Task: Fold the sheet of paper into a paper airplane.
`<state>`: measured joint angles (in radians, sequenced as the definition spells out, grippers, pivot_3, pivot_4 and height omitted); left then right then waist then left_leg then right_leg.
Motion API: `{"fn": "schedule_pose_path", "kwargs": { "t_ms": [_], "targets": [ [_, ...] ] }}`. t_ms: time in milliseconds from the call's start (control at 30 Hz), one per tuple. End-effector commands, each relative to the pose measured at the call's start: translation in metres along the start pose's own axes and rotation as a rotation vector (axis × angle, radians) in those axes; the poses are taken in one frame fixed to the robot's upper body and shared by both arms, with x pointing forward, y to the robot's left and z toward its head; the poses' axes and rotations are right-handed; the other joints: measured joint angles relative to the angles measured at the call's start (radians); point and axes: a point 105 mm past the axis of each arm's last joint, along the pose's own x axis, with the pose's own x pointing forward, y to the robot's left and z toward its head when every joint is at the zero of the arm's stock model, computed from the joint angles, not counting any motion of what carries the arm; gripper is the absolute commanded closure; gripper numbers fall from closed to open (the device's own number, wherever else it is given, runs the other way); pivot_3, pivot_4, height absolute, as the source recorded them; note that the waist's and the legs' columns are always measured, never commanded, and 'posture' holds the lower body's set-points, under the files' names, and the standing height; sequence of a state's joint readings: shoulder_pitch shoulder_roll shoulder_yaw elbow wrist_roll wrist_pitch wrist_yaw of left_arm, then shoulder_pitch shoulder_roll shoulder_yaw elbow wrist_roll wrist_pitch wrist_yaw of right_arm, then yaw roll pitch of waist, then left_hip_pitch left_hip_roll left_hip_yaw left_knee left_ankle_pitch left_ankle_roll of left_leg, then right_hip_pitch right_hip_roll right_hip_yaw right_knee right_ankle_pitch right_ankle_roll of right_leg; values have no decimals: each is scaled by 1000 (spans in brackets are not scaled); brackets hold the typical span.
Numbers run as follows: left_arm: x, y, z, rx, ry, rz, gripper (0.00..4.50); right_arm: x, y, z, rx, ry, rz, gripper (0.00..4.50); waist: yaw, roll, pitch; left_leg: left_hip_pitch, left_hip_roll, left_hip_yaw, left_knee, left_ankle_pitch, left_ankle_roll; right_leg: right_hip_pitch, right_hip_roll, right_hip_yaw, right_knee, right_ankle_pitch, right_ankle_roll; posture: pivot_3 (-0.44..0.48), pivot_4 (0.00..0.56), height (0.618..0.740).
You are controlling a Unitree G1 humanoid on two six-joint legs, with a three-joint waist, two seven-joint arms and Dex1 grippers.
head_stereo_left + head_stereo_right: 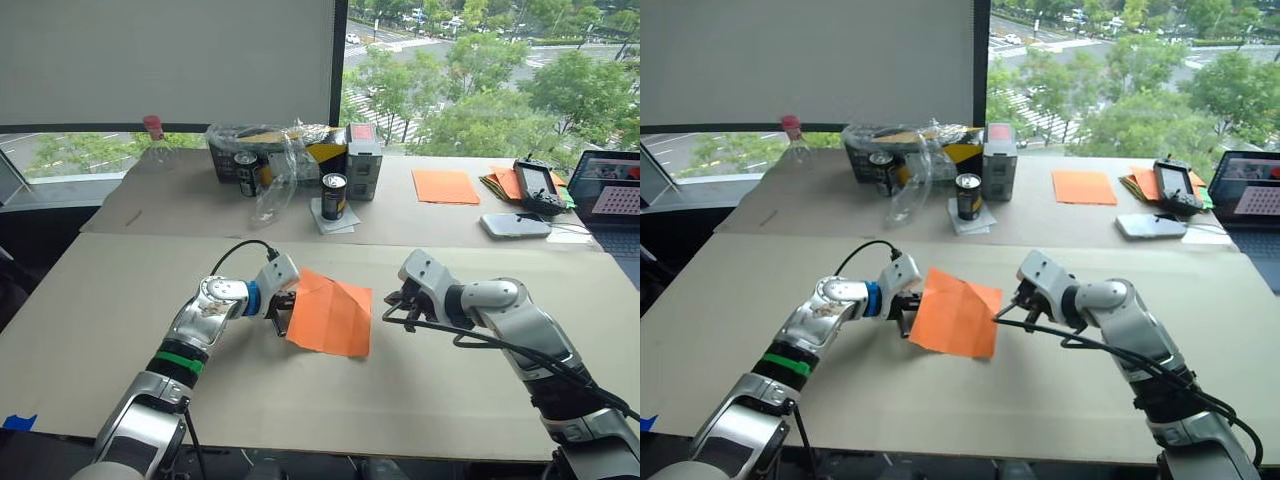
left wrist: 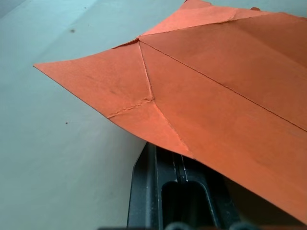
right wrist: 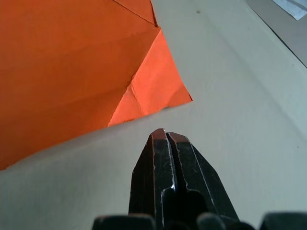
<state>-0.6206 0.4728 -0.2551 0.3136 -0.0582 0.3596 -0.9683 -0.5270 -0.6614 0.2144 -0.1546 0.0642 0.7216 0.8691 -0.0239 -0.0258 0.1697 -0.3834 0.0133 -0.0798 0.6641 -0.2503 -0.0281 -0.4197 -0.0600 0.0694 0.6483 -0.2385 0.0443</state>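
From the head views, the sheet of paper (image 1: 330, 313) lies in the middle of the near worktop (image 1: 120, 300), bright orange and partly folded, one creased flap lifted along its far edge. The left tool (image 1: 284, 308) meets the sheet's left edge, its black fingers at the rim of the paper. The right tool (image 1: 392, 307) sits just beside the sheet's right edge, apart from it. Beyond the sheet, on the far worktop, stand a dark can (image 1: 334, 196) on a white napkin and a second can (image 1: 246, 173) by a black basket (image 1: 275, 150) wrapped in clear plastic. Farther from the sheet to the right lie a smooth orange sheet (image 1: 445, 186), a pile of orange and green papers (image 1: 503, 184), a black handheld controller (image 1: 537, 187), a white phone (image 1: 515, 225) and a laptop (image 1: 610, 193).

The left wrist view shows the sheet from very close: crease lines meet at a point, and one corner juts out over the worktop. Two black fingers (image 2: 158, 191), closed together, run under the paper's edge (only their tips are hidden by the sheet).

In the right wrist view, the right tool's two fingertips (image 3: 165, 139) press together, holding nothing. They rest short of the sheet's folded corner, with bare worktop between.
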Motion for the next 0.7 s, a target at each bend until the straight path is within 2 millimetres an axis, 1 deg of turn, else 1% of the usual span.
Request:
{"fn": "schedule_pose_path", "kwargs": {
  "t_ms": [33, 133, 267, 333, 367, 467, 533, 600, 700],
  "targets": [
    [-11, -13, -43, -90, 136, -12, 4500, -3, -3, 8, -14, -35, -13, 4481, -14, 0, 0, 0, 0, 0, 0, 0, 0, 0, 0, 0, 0, 0, 0, 0, 150, 730],
    [-21, -19, -44, -104, 139, -8, 4500, 0, -3, 10, -13, -40, -8, 4481, -30, 1, 0, 2, 1, 0, -1, 0, 0, 0, 1, 0, 1, 0, 0, 0, 150, 730],
    [-26, -33, -32, -134, 92, -55, 4500, 4, -3, 11, -15, -43, 0, 4481, -36, 1, -1, 2, 1, 0, -1, 0, 0, 0, 1, 0, 1, 0, 0, 0, 150, 730],
    [-34, -45, -24, -148, 76, -118, 4500, 6, -3, 12, -17, -44, 5, 4481, -38, 1, -1, 2, 1, 0, -1, 0, 0, 0, 1, 0, 1, 0, 0, 0, 150, 730],
    [-40, -48, -24, -151, 84, -131, 4500, 6, -3, 12, -18, -44, 6, 4481, -37, 1, -1, 1, 1, 0, -1, 0, 0, -1, 1, 0, 1, 0, 0, 0, 150, 730],
    [-60, -47, -23, -163, 90, -136, 4500, 7, -2, 11, -18, -45, 9, 4481, -38, 1, -1, 0, 1, 0, -1, 0, 0, -1, 1, 0, 0, 0, 0, 0, 150, 730],
    [-69, -47, -23, -163, 98, -138, 4500, 8, -2, 11, -17, -45, 12, 4481, -38, 1, -1, 0, 1, 0, -1, 0, 0, -2, 1, 0, 1, 0, 0, 0, 150, 730],
    [-75, -42, -27, -163, 118, -115, 4500, 10, 0, 11, -15, -45, 19, 4481, -37, 1, -1, 0, 1, 0, -1, 0, 0, -2, 1, 0, 1, 0, 0, 0, 150, 730],
    [-86, -27, -34, -153, 151, -46, 4500, 11, 1, 11, -15, -48, 25, 4481, -36, 1, -1, 0, 1, 0, -1, 0, 0, -2, 1, 0, 1, 0, 0, 0, 150, 730]
  ]
}}
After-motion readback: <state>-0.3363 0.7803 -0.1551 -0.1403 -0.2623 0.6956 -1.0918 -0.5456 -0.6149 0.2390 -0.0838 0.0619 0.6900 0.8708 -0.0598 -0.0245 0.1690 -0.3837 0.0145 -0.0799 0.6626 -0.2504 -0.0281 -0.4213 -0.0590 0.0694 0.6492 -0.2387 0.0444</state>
